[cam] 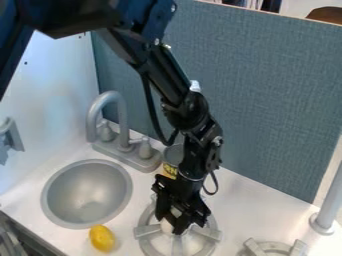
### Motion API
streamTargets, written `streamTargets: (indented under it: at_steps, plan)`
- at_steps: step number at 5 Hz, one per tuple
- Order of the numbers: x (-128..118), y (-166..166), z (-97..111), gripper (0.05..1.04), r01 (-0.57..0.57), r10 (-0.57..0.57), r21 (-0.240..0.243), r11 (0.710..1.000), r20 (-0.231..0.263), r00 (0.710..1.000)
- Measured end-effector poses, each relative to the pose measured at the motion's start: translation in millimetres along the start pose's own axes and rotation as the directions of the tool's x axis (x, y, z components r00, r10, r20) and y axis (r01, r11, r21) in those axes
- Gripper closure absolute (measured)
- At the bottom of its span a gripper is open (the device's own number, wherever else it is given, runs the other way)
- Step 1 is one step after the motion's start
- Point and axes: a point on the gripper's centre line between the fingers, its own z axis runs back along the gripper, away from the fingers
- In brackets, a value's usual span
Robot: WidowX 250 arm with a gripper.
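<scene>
The black gripper hangs low over the left stove burner, a grey ring with spokes. Something pale shows right beside its lower end; what it is, and whether it is held, I cannot tell. Behind the gripper and partly hidden by the arm stands a can with a yellow patch on its label. A yellow lemon-like object lies on the white counter, left of the burner and just below the sink.
The round grey sink is set in the counter at left, with a grey faucet behind it. A second burner lies at the bottom right, near a grey post. A blue-grey panel borders the back.
</scene>
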Motion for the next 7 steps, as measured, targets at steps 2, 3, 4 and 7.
streamTargets:
  at_steps: [2, 3, 4, 7]
  plan:
    - [-9, 3, 23, 0.494, -0.012, 0.013, -0.093, 0.996, 0.016, 1.000]
    - [-14, -3, 70, 0.494, 0.057, -0.051, -0.082, 0.995, 0.075, 0.996]
    - [-22, -39, 100, 0.494, 0.193, -0.178, -0.118, 0.974, 0.127, 0.976]
    - [-58, -104, 95, 0.494, 0.420, -0.412, -0.154, 0.894, 0.082, 0.907]
